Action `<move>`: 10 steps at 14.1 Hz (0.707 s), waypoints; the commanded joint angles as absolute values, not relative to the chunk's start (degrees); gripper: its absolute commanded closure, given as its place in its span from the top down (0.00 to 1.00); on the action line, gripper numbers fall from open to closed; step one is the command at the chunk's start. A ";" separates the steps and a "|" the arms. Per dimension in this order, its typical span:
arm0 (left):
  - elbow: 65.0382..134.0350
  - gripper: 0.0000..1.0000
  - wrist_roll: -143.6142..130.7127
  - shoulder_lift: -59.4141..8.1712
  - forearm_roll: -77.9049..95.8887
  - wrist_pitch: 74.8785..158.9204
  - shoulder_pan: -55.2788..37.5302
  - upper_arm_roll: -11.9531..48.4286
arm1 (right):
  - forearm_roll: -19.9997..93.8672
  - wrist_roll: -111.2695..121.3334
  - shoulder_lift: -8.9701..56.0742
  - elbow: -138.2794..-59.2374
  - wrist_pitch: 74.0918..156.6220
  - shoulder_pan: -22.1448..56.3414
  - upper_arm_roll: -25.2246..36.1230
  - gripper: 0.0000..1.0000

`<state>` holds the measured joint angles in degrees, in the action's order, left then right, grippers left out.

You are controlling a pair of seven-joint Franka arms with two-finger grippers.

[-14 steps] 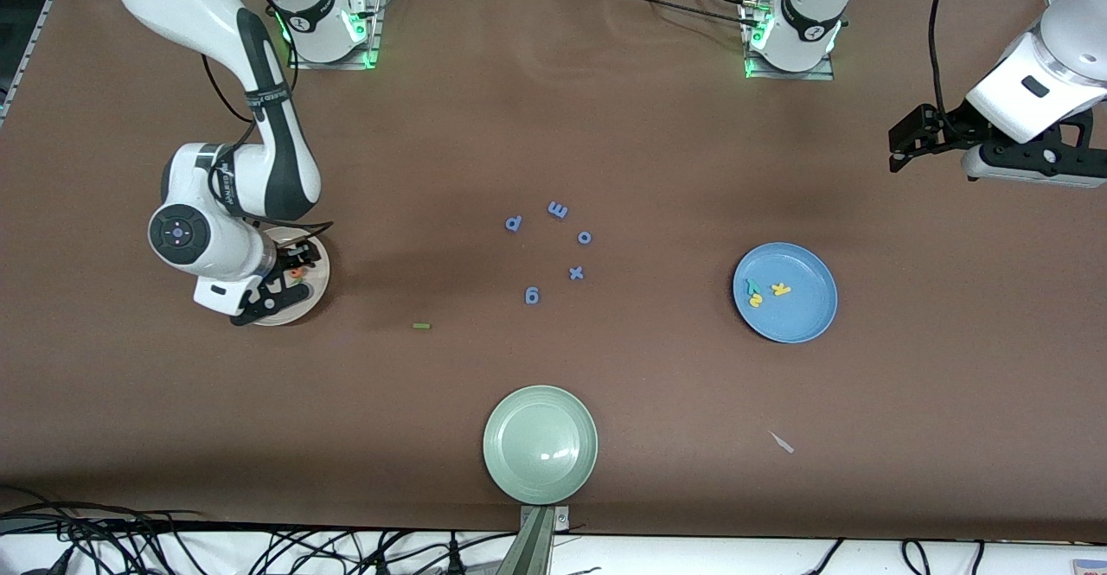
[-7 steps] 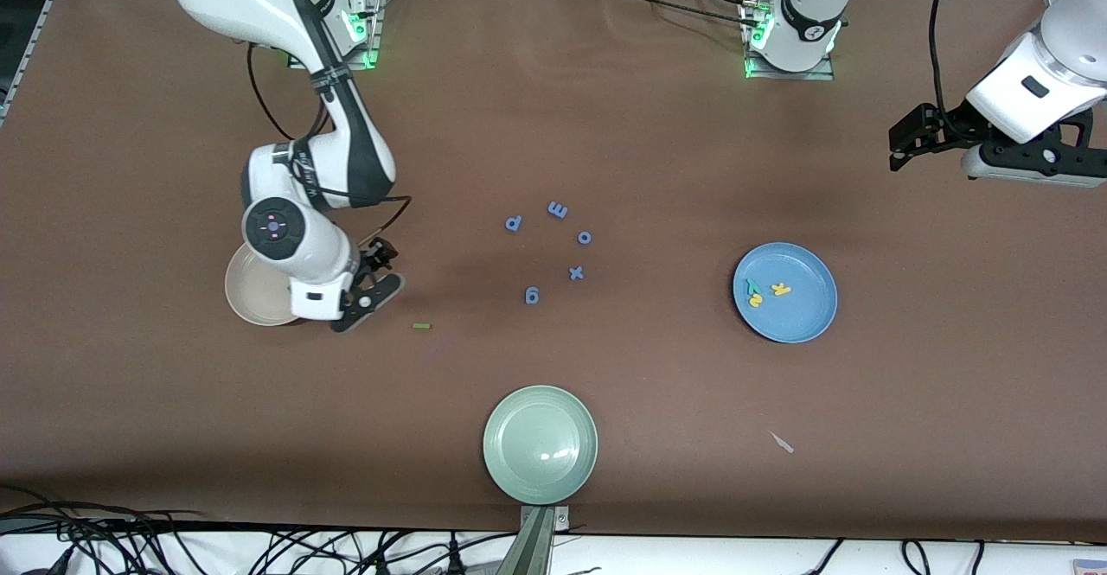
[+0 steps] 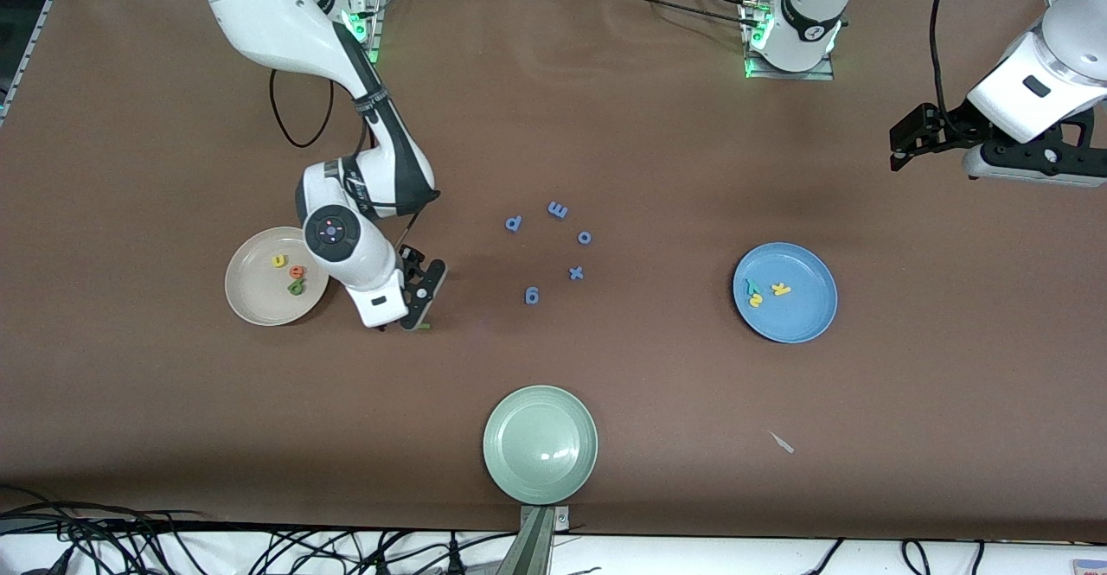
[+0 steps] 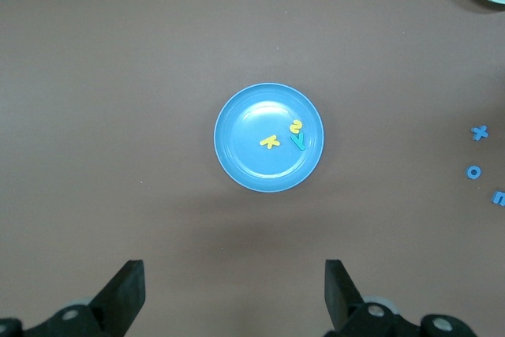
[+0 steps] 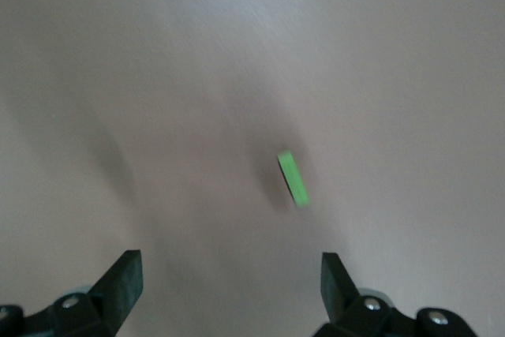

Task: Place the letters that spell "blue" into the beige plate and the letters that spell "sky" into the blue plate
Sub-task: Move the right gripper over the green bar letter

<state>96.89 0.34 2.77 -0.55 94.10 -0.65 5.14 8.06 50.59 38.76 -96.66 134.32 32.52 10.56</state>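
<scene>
just beside the beige plate, your right gripper hangs spread over the green l, its long axis skewed between the jaws.

Brown matte table top fills nearly the whole front view, evenly lit, soft shadows only. Pale green plate sits on it at the camera-side edge. Metal bracket just below that plate, on the table edge. Black cables tangled on a white floor strip along that same edge. Small pale scrap lies on the table near the green plate, toward the left arm's end.
</scene>
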 commanded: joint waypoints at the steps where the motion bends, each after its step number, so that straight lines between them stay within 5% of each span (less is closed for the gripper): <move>1: 95.54 1.00 -0.09 2.55 0.09 92.72 -0.70 4.83 | 8.17 57.20 43.50 -89.84 134.12 31.90 9.76 1.00; 10: 95.54 1.00 -0.09 2.55 0.09 92.72 -0.70 4.83 | 8.17 64.60 48.34 -85.34 137.37 31.38 9.32 1.00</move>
